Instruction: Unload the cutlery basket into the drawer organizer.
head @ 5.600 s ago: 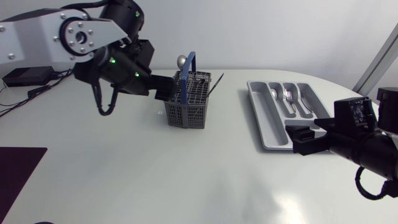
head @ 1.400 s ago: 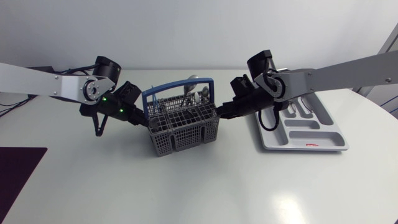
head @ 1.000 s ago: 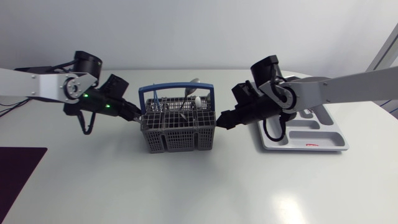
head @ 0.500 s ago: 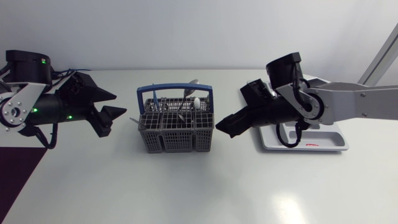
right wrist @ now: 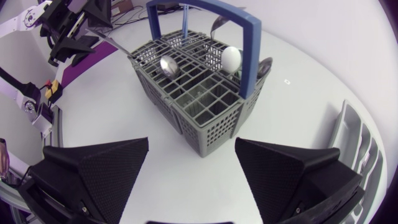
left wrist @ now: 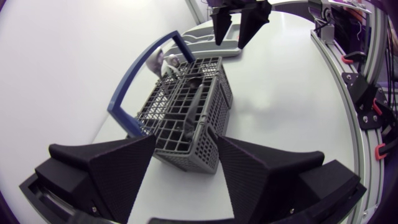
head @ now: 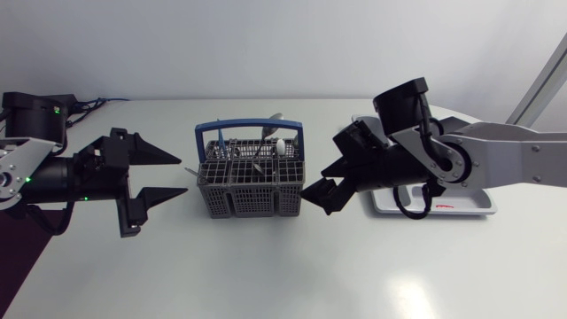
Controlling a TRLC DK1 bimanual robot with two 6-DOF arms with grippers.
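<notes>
**Unloading under way, both grippers empty**

The cutlery basket (head: 251,182) stands upright on the counter (head: 266,266) at the frame's centre. Spoons (head: 278,147) and other pieces stick out of its compartments. The left gripper (head: 182,175) sits just left of it and the right gripper (head: 317,197) just right, each with fingers spread apart and holding nothing. The drawer organizer (head: 469,197) lies at centre right, mostly hidden by the right arm. Part of the job looks undone.
</notes>
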